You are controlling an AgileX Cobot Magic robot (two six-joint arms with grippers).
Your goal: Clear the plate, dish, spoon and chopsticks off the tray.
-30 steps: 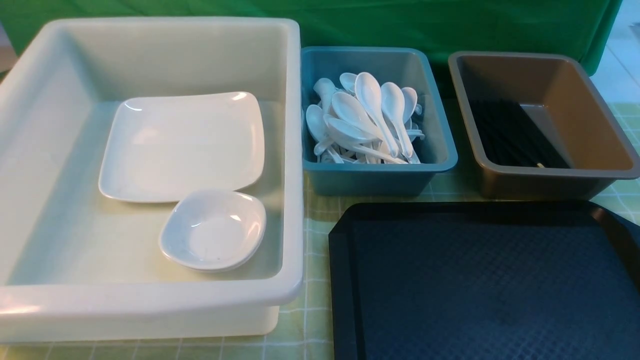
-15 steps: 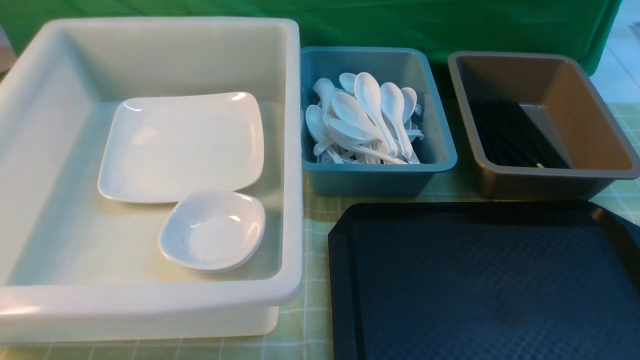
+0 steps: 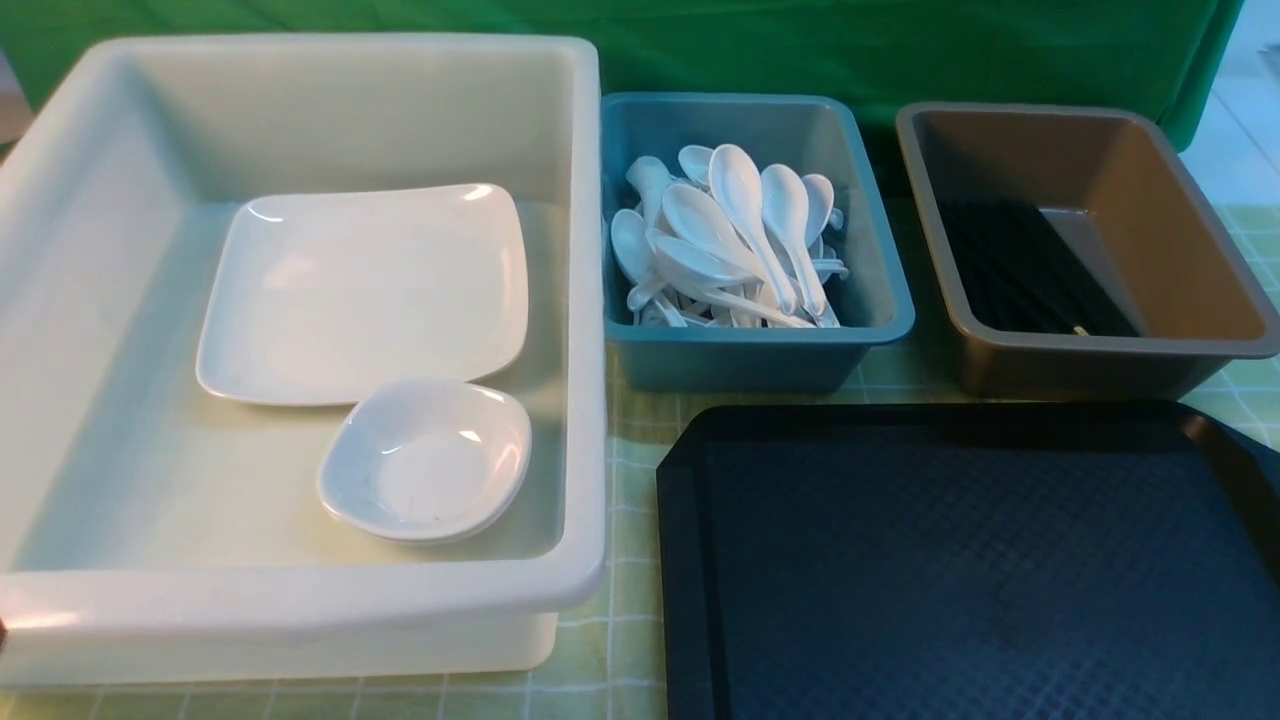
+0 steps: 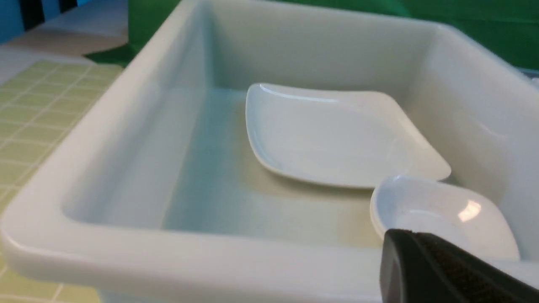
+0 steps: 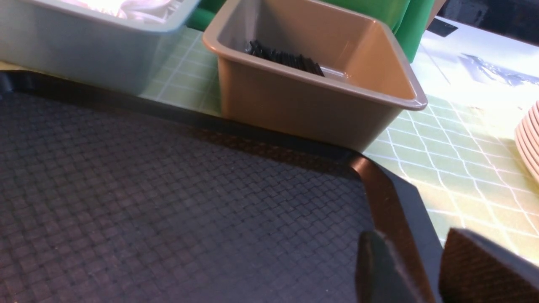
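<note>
The black tray point(image 3: 960, 560) lies at the front right with nothing on it. The square white plate point(image 3: 365, 290) lies flat in the big white bin point(image 3: 300, 600), and the small dish point(image 3: 428, 460) sits at its near corner. White spoons point(image 3: 735, 240) are heaped in the blue bin point(image 3: 740, 370). Black chopsticks point(image 3: 1010, 270) lie in the brown bin point(image 3: 1180, 250). Only the tip of my left gripper shows in the front view. My left gripper point(image 4: 393, 233) is shut and empty, in the air in front of the white bin, well left of the dish point(image 4: 438, 210). My right gripper point(image 5: 410, 244) is open in the air by the tray's point(image 5: 168, 189) right side.
The three bins stand in a row behind and left of the tray on a green checked cloth. A green backdrop point(image 3: 800, 50) closes off the far side. A stack of pale plates point(image 5: 530, 143) shows beyond the tray's corner in the right wrist view.
Nothing in the bins or on the tray has moved. A small dark sliver now shows at the front view's left edge.
</note>
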